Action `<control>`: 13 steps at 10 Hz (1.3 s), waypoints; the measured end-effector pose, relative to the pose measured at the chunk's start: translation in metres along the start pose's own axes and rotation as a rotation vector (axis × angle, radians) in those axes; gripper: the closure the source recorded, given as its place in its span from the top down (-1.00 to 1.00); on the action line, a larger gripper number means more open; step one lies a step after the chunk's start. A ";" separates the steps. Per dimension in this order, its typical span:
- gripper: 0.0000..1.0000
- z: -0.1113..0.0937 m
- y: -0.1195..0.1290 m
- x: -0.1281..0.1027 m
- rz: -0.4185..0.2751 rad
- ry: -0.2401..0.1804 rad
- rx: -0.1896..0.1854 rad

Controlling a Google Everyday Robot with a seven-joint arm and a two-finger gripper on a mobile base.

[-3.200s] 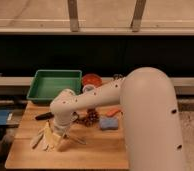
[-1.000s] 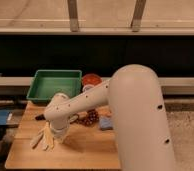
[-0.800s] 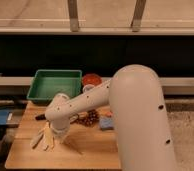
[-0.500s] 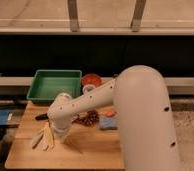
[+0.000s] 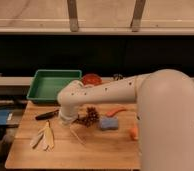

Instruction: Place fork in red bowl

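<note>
The red bowl [image 5: 91, 79] stands at the back of the wooden table, right of the green tray. A thin pale sliver that looks like the fork [image 5: 78, 135] slants from just under my gripper towards the table's front. My gripper [image 5: 65, 120] hangs below the white wrist at the table's left-middle, well in front of the bowl. I cannot clearly make out its tip. My gripper holds the fork.
A green rectangular tray [image 5: 52, 84] stands at the back left. A black-handled utensil [image 5: 46, 114] lies left of the gripper, with pale yellow pieces [image 5: 44, 138] in front. A brown cluster [image 5: 89, 117], a blue sponge [image 5: 109, 123] and orange items [image 5: 118, 111] lie to the right. My bulky white arm [image 5: 160, 115] covers the table's right side.
My wrist has shifted a little right and back, away from the yellow pieces. The arm's bulk has swung right, uncovering the blue sponge and orange items.
</note>
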 end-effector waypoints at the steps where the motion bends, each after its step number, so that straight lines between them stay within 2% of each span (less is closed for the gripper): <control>1: -1.00 -0.021 -0.017 -0.003 0.006 -0.016 0.011; 4: -1.00 -0.075 -0.047 -0.018 0.011 -0.057 0.047; 8: -1.00 -0.141 -0.105 -0.044 0.025 -0.192 0.060; 10: -1.00 -0.170 -0.134 -0.050 0.044 -0.295 0.050; 11: -1.00 -0.178 -0.141 -0.052 0.048 -0.324 0.048; 13: -1.00 -0.179 -0.140 -0.055 0.044 -0.329 0.045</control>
